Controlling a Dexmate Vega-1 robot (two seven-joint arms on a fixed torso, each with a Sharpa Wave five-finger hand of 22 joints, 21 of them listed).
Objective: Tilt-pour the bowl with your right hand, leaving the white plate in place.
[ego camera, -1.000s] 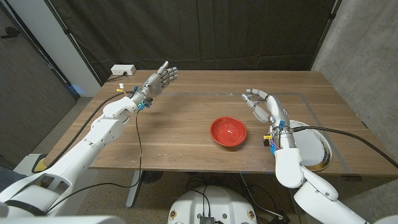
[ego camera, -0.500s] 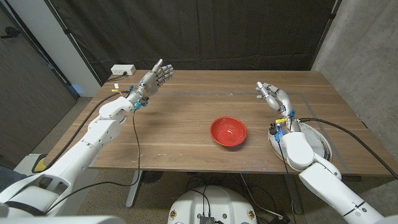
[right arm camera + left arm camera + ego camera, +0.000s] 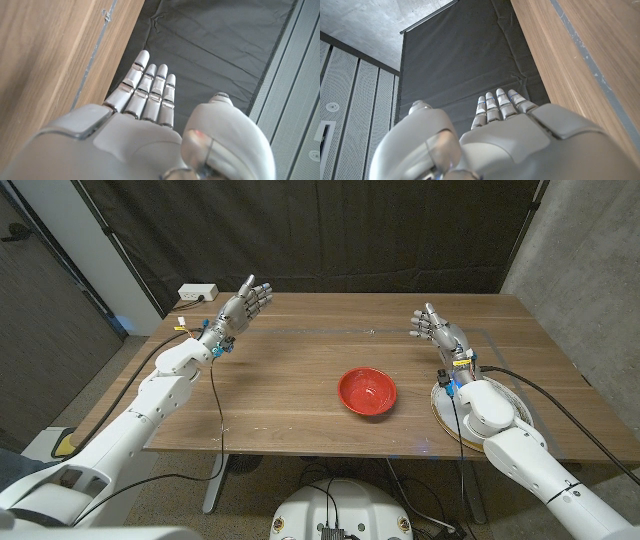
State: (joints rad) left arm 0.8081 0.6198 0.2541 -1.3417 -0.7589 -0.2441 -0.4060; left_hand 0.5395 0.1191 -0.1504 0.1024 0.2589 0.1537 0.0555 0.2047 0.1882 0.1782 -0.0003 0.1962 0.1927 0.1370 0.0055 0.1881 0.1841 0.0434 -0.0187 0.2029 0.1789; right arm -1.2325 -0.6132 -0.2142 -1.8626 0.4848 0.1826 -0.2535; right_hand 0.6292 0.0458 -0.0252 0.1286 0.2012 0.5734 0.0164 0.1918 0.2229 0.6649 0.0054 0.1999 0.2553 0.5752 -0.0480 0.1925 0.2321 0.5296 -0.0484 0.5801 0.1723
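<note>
A wooden table (image 3: 300, 390) with a brown grain fills the middle of the head view, and a thin pale line (image 3: 330, 331) is marked across its far part. Behind it hangs a black curtain (image 3: 300, 230); a grey concrete wall (image 3: 590, 270) stands to the right, and a pale panel (image 3: 60, 240) leans at the left. A white power strip (image 3: 197, 293) sits on the table's far left corner.

The red bowl (image 3: 367, 391) stands upright on the table a little right of centre, toward the near edge, with nothing touching it. The white plate (image 3: 515, 410) lies near the right edge, partly hidden under the right forearm.

The right hand (image 3: 437, 331) is raised above the table beyond the plate, well apart from the bowl, fingers (image 3: 150, 87) straight and close together, holding nothing. The left hand (image 3: 245, 305) is raised over the far left of the table, fingers (image 3: 497, 102) extended side by side, also empty.
</note>
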